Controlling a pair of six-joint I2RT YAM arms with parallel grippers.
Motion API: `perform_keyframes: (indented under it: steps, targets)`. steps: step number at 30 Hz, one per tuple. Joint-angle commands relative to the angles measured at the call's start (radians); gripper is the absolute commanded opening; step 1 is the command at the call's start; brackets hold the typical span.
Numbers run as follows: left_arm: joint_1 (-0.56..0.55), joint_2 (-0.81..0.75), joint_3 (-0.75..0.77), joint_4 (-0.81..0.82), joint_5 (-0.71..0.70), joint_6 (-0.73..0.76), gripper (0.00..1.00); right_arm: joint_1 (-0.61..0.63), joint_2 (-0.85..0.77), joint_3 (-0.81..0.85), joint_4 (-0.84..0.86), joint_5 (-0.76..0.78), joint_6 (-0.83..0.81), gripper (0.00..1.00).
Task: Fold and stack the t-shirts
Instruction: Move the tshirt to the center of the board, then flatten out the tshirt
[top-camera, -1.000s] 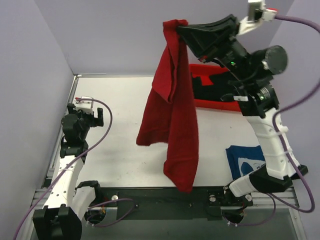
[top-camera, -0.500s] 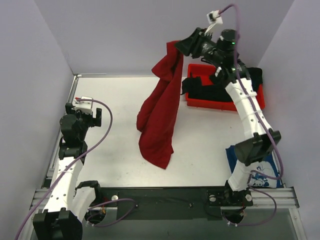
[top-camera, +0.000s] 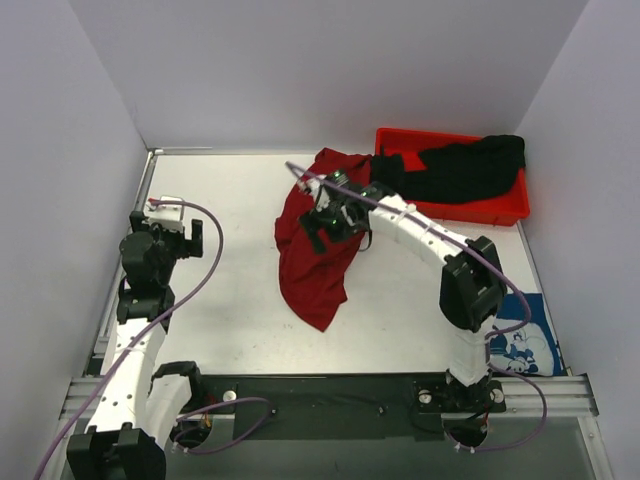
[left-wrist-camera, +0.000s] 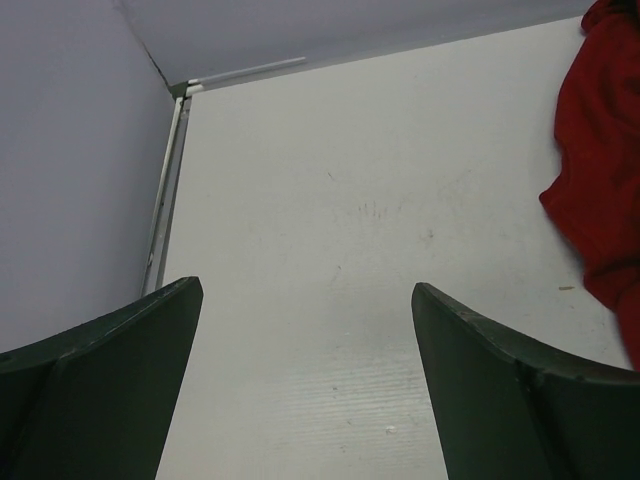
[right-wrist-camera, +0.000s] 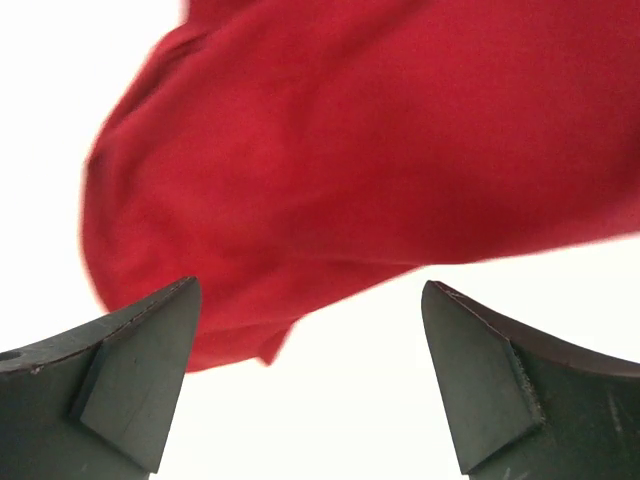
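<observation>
The dark red t-shirt (top-camera: 318, 262) lies crumpled in a heap on the white table (top-camera: 230, 200), near its middle. My right gripper (top-camera: 322, 222) hovers over the shirt's upper part, open, with nothing between its fingers. In the right wrist view the red cloth (right-wrist-camera: 380, 150) fills the top, beyond the open right gripper (right-wrist-camera: 310, 380). A black t-shirt (top-camera: 462, 170) is draped in the red tray (top-camera: 505, 212) at the back right. The blue t-shirt (top-camera: 528, 342) with a white print lies at the near right. My left gripper (top-camera: 172, 232) stays at the left, open and empty; the left wrist view shows bare table between the left gripper's fingers (left-wrist-camera: 305, 380).
Purple walls close in the table on the left, back and right. The right arm (top-camera: 430, 240) stretches across the table's middle right. The red shirt's edge (left-wrist-camera: 600, 150) shows at the right of the left wrist view. A black rail (top-camera: 320, 400) runs along the near edge.
The right gripper came down from high above the tray to the table's middle and opened. The dark red shirt, hanging from it before, now lies in a heap on the table.
</observation>
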Motion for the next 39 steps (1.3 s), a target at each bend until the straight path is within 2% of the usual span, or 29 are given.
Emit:
perform_keyframes:
  steps: [1, 4, 6, 8, 10, 14, 18, 24, 26, 28, 29, 30, 31, 32, 36, 39]
  targets:
    - [0.008, -0.005, -0.012, -0.004, -0.073, -0.079, 0.97, 0.165, -0.122, -0.130, 0.117, -0.084, -0.082, 0.87]
    - [0.008, -0.005, -0.006, -0.046, -0.147, -0.131, 0.97, 0.248, 0.045, -0.043, 0.062, 0.059, -0.053, 0.87]
    - [0.007, -0.011, 0.000, -0.102, -0.157, -0.143, 0.97, 0.271, 0.142, 0.078, 0.015, 0.126, -0.027, 0.86]
    - [0.008, -0.015, 0.000, -0.136, -0.157, -0.148, 0.97, 0.279, 0.212, 0.222, -0.005, 0.157, -0.007, 0.84]
    - [0.010, -0.029, 0.002, -0.149, -0.168, -0.149, 0.97, 0.278, 0.274, 0.314, -0.004, 0.251, 0.031, 0.81]
    - [0.010, -0.051, -0.006, -0.159, -0.150, -0.143, 0.97, 0.278, 0.389, 0.432, 0.001, 0.372, 0.024, 0.79]
    - [0.008, -0.052, -0.012, -0.164, -0.139, -0.154, 0.97, 0.270, 0.464, 0.434, 0.044, 0.392, 0.042, 0.79]
    - [0.010, -0.023, -0.004, -0.155, -0.111, -0.143, 0.97, 0.281, 0.594, 0.535, 0.039, 0.283, 0.034, 0.81]
    - [0.010, -0.022, -0.001, -0.150, -0.107, -0.131, 0.96, 0.284, 0.616, 0.555, 0.022, 0.268, 0.039, 0.74]
    - [0.010, -0.020, 0.000, -0.150, -0.108, -0.123, 0.97, 0.281, 0.627, 0.557, 0.024, 0.248, 0.039, 0.56]
    - [0.008, -0.019, -0.001, -0.155, -0.111, -0.123, 0.96, 0.279, 0.630, 0.557, 0.022, 0.213, 0.039, 0.39]
    - [0.008, -0.017, -0.003, -0.158, -0.113, -0.123, 0.96, 0.276, 0.630, 0.558, 0.021, 0.190, 0.037, 0.30]
    - [0.010, -0.020, -0.004, -0.159, -0.114, -0.128, 0.97, 0.276, 0.627, 0.563, 0.021, 0.138, 0.037, 0.11]
    - [0.010, -0.020, -0.006, -0.162, -0.119, -0.134, 0.97, 0.273, 0.615, 0.569, 0.022, 0.107, 0.037, 0.00]
    - [0.013, -0.031, -0.013, -0.173, -0.117, -0.174, 0.97, 0.274, 0.535, 0.659, 0.036, -0.080, 0.054, 0.00]
    - [0.013, -0.032, -0.007, -0.169, -0.121, -0.179, 0.97, 0.276, 0.397, 0.710, 0.151, -0.296, 0.129, 0.00]
